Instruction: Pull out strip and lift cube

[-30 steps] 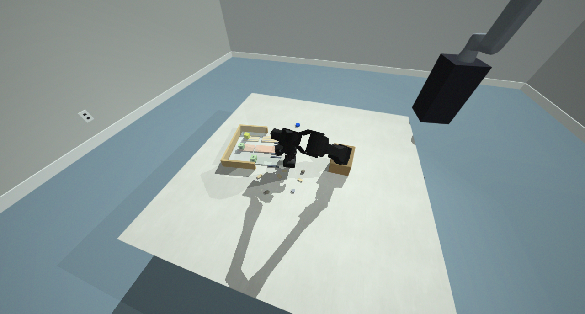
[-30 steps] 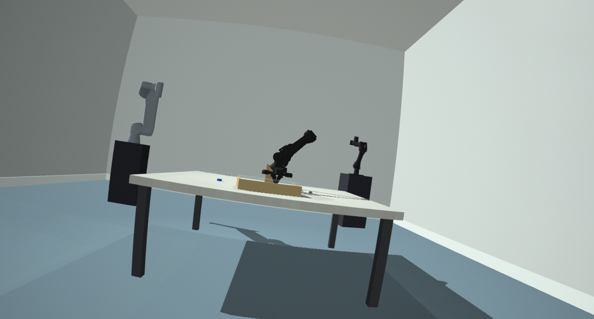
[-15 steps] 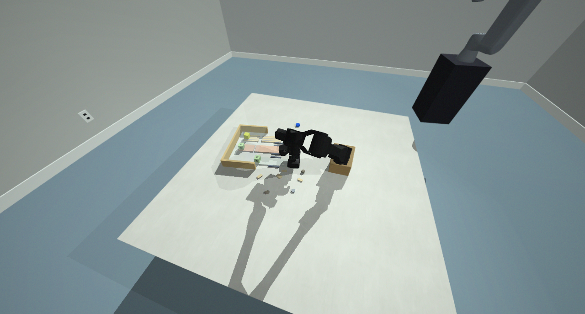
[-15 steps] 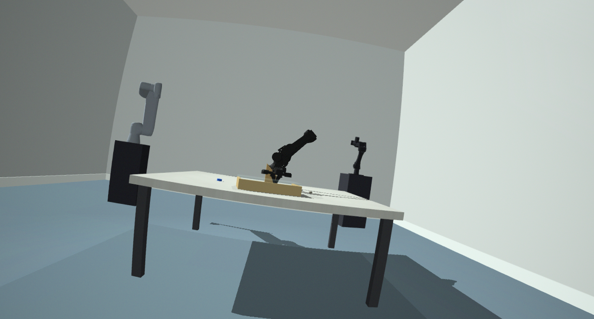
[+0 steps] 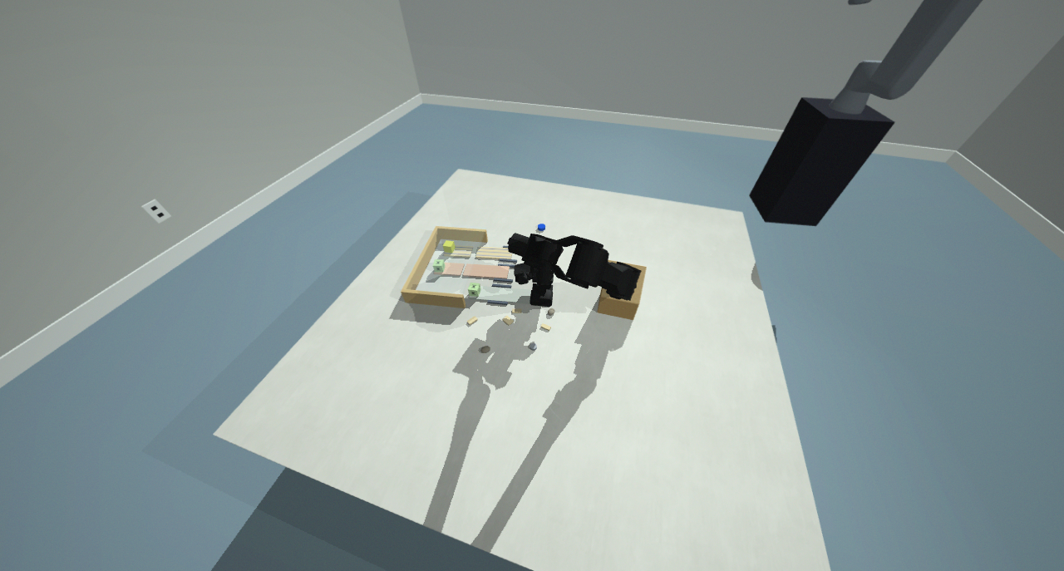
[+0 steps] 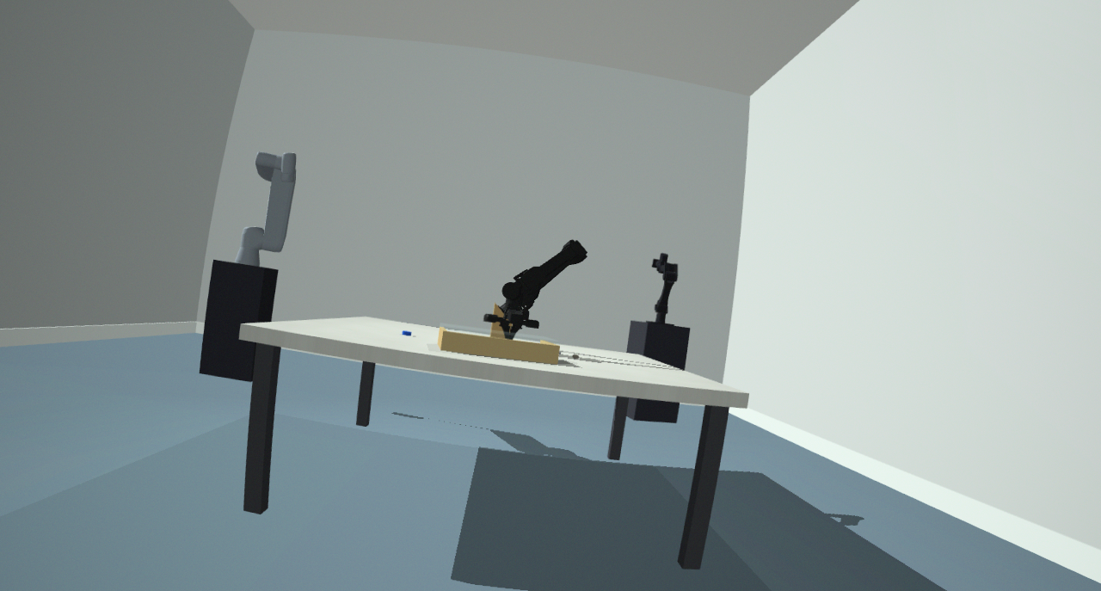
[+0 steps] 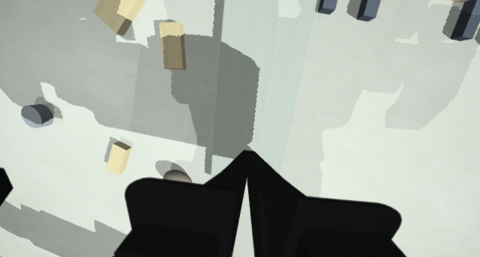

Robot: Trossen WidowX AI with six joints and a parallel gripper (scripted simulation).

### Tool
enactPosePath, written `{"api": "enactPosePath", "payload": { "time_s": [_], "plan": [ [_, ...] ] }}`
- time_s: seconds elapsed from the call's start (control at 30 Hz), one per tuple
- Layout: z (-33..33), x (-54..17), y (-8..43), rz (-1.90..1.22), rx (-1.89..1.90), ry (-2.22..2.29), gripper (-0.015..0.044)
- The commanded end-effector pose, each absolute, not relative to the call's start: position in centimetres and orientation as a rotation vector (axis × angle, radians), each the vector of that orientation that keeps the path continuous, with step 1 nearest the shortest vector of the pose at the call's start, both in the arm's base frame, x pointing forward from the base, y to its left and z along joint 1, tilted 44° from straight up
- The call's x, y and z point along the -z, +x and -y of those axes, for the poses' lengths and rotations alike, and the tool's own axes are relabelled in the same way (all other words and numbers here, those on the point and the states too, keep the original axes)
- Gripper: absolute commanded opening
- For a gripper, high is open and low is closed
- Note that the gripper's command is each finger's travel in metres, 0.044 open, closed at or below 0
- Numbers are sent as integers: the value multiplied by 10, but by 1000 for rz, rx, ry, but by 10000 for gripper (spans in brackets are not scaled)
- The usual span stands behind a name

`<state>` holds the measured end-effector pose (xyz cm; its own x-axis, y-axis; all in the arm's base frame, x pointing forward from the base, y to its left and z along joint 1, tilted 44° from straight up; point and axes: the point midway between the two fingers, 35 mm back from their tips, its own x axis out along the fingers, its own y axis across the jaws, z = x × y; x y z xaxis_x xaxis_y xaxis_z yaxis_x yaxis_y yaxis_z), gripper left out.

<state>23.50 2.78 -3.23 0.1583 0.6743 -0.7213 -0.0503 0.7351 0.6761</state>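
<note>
wrist view: gripper (image 5: 541, 295) (image 6: 509, 335) (image 7: 248, 156) tips together, meeting at a point over the pale green strip (image 5: 502, 298) (image 7: 281, 81); nothing seen between them. cannot tell from here whether the tips touch the strip.

top view: the pale green strip looks to be in one piece. it runs from within the three-sided wooden frame (image 5: 436, 300) (image 6: 499, 348) out past its open side, toward the gripper. a green cube with dark marks (image 5: 474, 290) sits on the strip's inner end, well apart from the gripper; this looks like the labelled cube, marks too small to read.

a second marked green cube (image 5: 438, 265) stands by the pink strip (image 5: 485, 272), which shows a gap across it. yellow cube (image 5: 448, 246) at the far end of the cream strip (image 5: 495, 253), also gapped.

dark rails (image 5: 502, 285) (image 7: 329, 0) lie alongside the strips. on the table (image 5: 632, 419) (image 6: 330, 333), outside the frame: small wooden blocks (image 5: 546, 327) (image 7: 118, 157), a grey cylinder (image 5: 532, 346) (image 7: 37, 115), and a blue disc (image 5: 540, 227) (image 6: 406, 333) off on the opposite side.
</note>
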Motion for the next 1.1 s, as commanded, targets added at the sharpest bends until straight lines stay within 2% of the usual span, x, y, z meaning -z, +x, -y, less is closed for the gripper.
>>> {"api": "enactPosePath", "payload": {
  "time_s": [0.0,0.5,1.07],
  "plan": [
    [-32,37,221,-1350,-566,581,0],
    [-33,39,199,-1351,-565,581,0],
    [-33,39,198,-1351,-565,582,0]
  ]
}}
